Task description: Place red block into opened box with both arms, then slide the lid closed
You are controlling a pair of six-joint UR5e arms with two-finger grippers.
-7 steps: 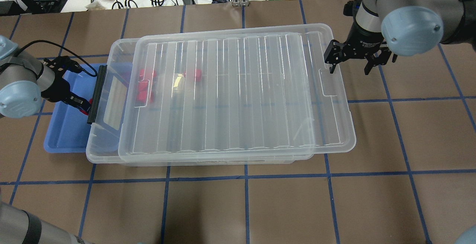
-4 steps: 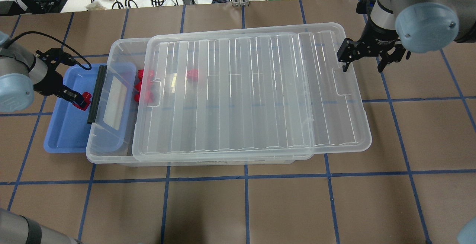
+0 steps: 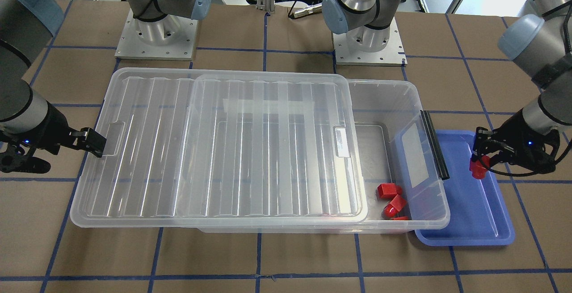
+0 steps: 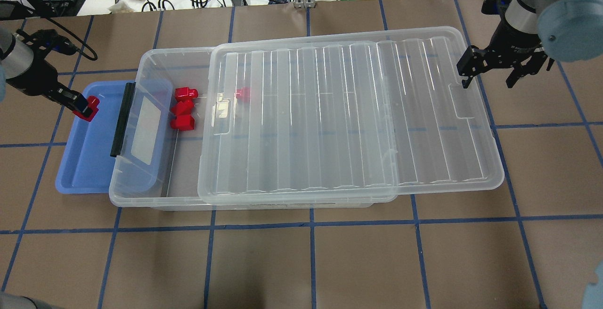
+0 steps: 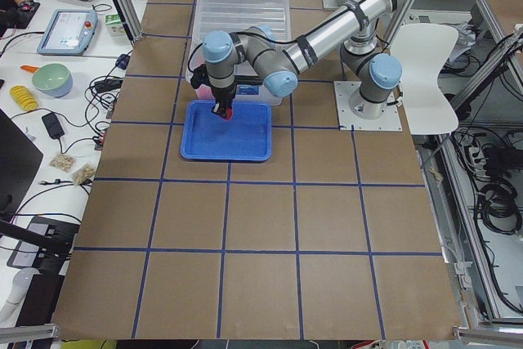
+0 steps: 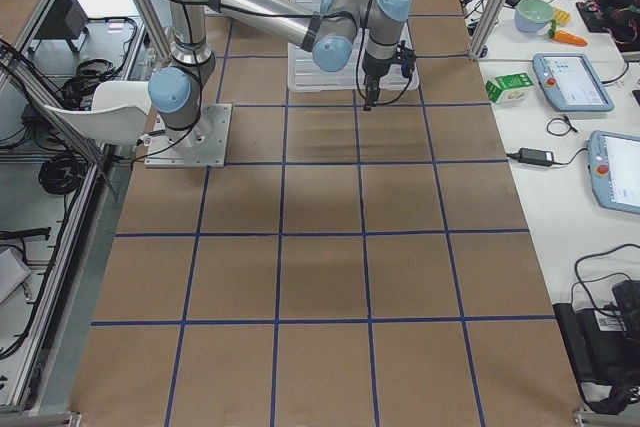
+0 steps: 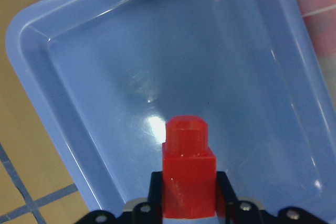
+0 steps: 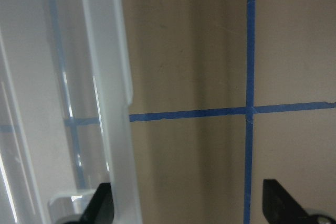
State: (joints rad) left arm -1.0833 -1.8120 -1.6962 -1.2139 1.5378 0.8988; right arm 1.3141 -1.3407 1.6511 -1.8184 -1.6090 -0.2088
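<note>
**Red block gripped over the tray; lid offset on the box**

Hard to make out: under the lid (image 4: 353,111), through ribs and glare, only a blurred red shape, a fourth loose block (image 4: 244,93). In the front view, lowest of the three loose red blocks (image 4: 183,108) partly cut off by the rim of the box (image 4: 183,167). In both wrist views, fingers cropped at the bottom edge. In the two side views, far arms too small to judge.

At the left end effector (image 4: 87,105): closed tight on the red block (image 7: 189,177), held with stud down. Hangs above the floor of the blue tray (image 4: 80,167), near the tray rim on the side of the table's left edge.

At the right end effector (image 4: 487,80): spread wide, the lid's rim between the fingers (image 8: 278,198), not clamped. One finger against the rim of the lid's short end, just beside the small notch; the other out over bare table (image 4: 311,262).

Lies lengthwise across the table in front of both arm bases: the box, with its left end overlapping the blue tray. Rests flat on the box, shifted toward the table's right edge and overhanging that end: the lid. Left uncovered at the box's other end: a strip of floor with the three loose red blocks, close together near the far wall.
</note>
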